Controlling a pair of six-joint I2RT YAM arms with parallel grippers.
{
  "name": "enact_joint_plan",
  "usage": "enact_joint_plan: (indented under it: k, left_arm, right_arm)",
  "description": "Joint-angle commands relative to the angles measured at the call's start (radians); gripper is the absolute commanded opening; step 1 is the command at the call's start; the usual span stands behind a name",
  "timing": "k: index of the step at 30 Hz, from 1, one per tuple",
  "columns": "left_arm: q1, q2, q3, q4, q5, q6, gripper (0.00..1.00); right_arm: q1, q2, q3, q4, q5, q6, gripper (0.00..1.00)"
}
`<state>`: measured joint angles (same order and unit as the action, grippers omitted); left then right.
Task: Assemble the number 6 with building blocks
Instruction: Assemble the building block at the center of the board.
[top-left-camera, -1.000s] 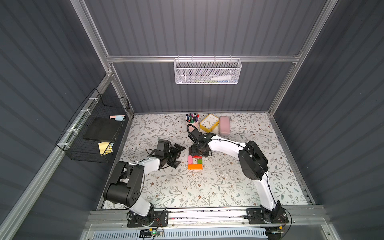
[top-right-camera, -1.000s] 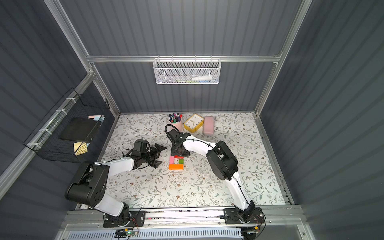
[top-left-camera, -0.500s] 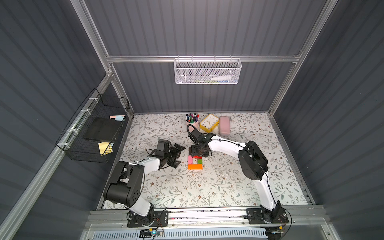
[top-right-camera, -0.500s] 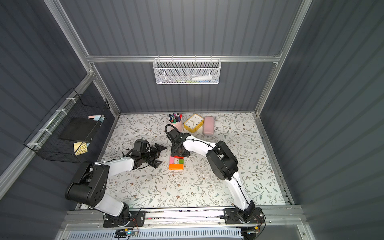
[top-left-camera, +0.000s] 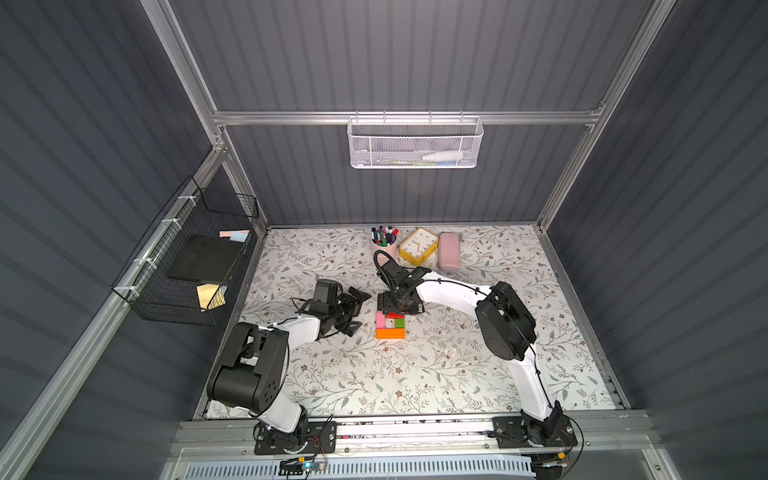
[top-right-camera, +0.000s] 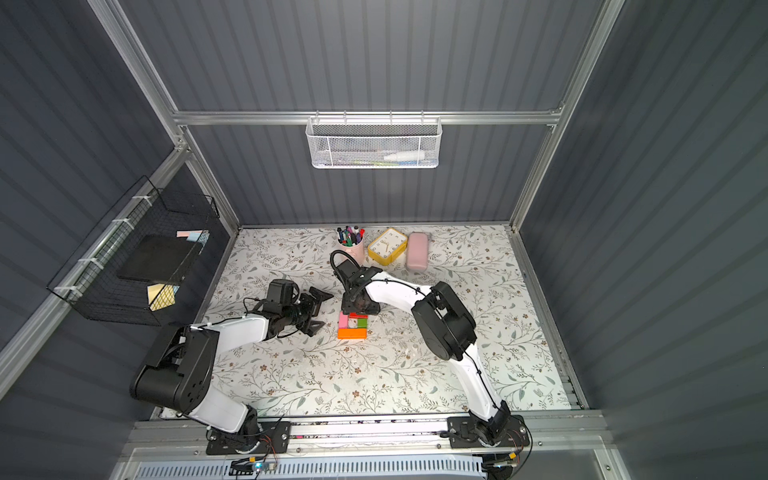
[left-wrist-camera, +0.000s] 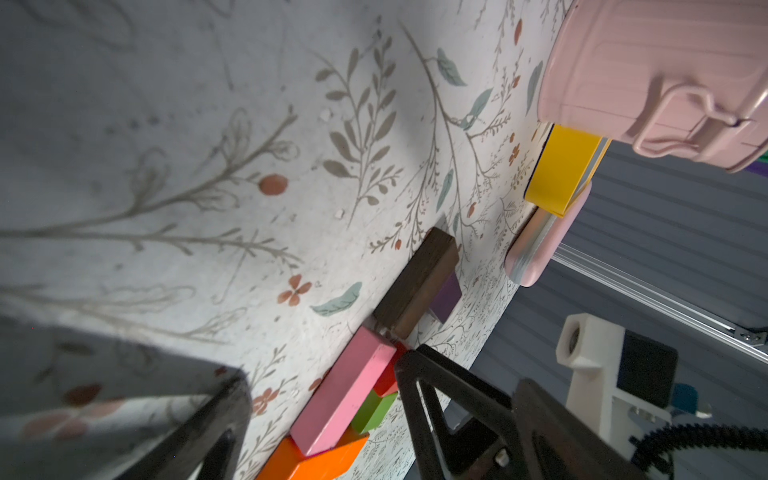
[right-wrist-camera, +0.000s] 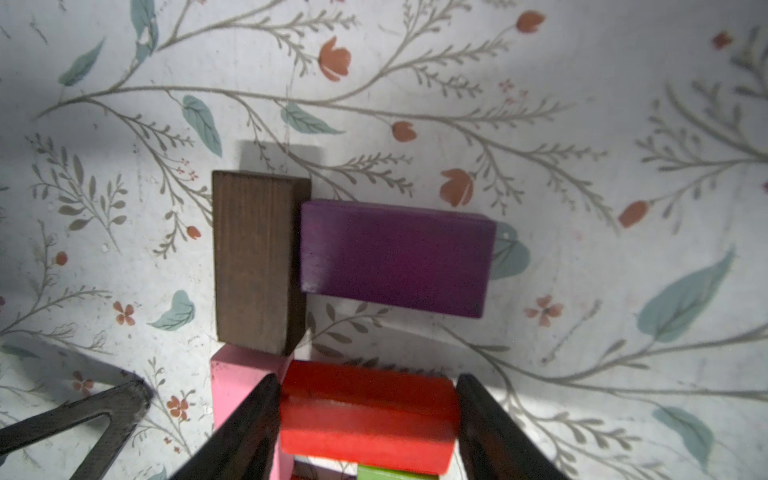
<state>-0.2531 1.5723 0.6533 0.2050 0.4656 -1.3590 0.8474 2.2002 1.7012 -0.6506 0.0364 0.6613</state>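
Red block (right-wrist-camera: 365, 415) seating: clamped lower centre in right gripper (right-wrist-camera: 365, 378); left gripper (top-left-camera: 356, 312) agape, empty; next, release without nudging.

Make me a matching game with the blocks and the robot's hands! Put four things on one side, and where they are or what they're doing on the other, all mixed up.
Things:
1. red block
2. purple block
3. orange bar
4. left gripper

Places or states:
A. open, holding nothing
B. lying against the side of the brown block
C. between the fingers of the right gripper
D. the block nearest the robot's side of the table

Pairs: 1-C, 2-B, 3-D, 4-A
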Motion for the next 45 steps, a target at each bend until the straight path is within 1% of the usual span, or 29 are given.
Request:
enact_joint_plan:
  k: [1,23,28,33,41,45]
  left_arm:
    - [0.008,0.045,-0.035,-0.085,-0.037,0.034,0.99]
    - [0.008,0.052,-0.031,-0.085,-0.036,0.037,0.99]
    - [0.008,0.057,-0.032,-0.084,-0.037,0.038,0.99]
    - [0.008,0.047,-0.027,-0.094,-0.041,0.054,0.99]
    - [0.008,-0.041,0.031,-0.22,-0.108,0.124,0.99]
    - [0.008,-0.057,0.045,-0.242,-0.123,0.143,0.99]
  right_arm:
    - [0.004,0.024,-0.012,-0.006,-0.006,-0.003,0.67]
    - [0.004,0.025,-0.018,0.0,-0.018,-0.005,0.69]
    - [0.003,0.007,-0.018,-0.014,0.019,0.007,0.69]
    - [0.001,-0.067,-0.061,0.009,0.082,0.014,0.7]
    - [-0.001,-0.272,-0.179,0.11,0.182,-0.014,0.74]
    - [-0.006,-0.365,-0.225,0.145,0.228,-0.032,0.76]
